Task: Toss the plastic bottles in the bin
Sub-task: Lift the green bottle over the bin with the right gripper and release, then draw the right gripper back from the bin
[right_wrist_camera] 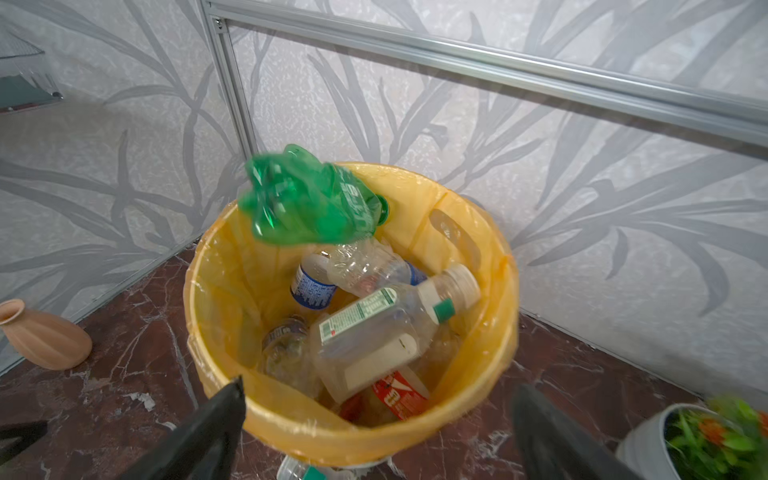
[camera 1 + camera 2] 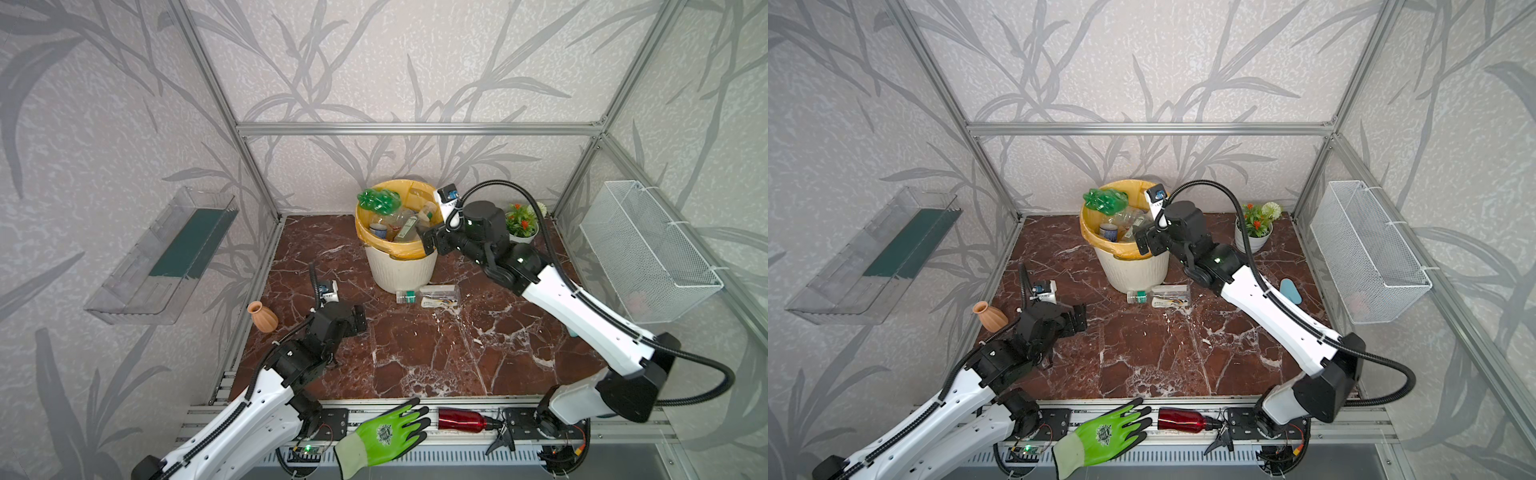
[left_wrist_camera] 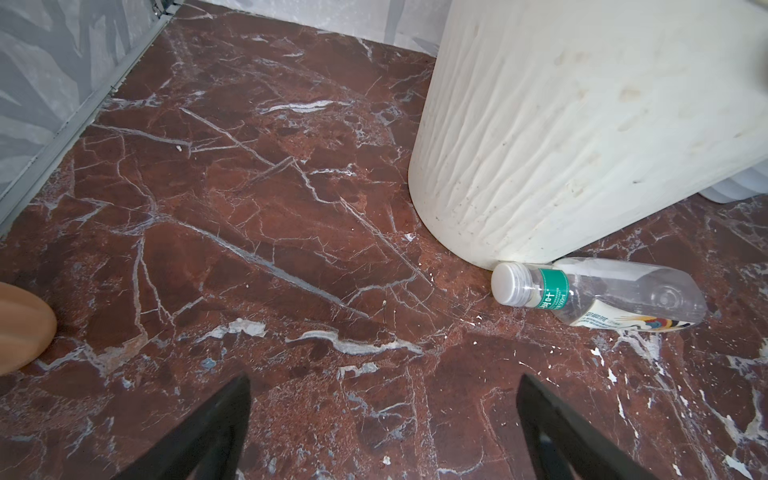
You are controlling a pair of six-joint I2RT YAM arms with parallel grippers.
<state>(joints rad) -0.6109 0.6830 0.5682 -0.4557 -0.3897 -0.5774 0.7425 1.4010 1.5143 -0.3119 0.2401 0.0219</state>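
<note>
While the right gripper (image 1: 380,388) hangs empty, jaws spread wide, at four o'clock on the bin (image 2: 401,270), a crumpled green bottle (image 1: 307,199) shows blurred at its ten o'clock rim, above other bottles (image 1: 374,324) inside. One clear bottle (image 3: 598,291) lies against the base at five o'clock. The left gripper (image 3: 384,378) is wide open and empty.

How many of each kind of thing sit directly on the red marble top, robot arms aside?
Bin: 1
Plastic bottle lying on the marble: 1
Terracotta vase: 1
Potted plant: 1
Pale blue flat object: 1
Total: 5
</note>
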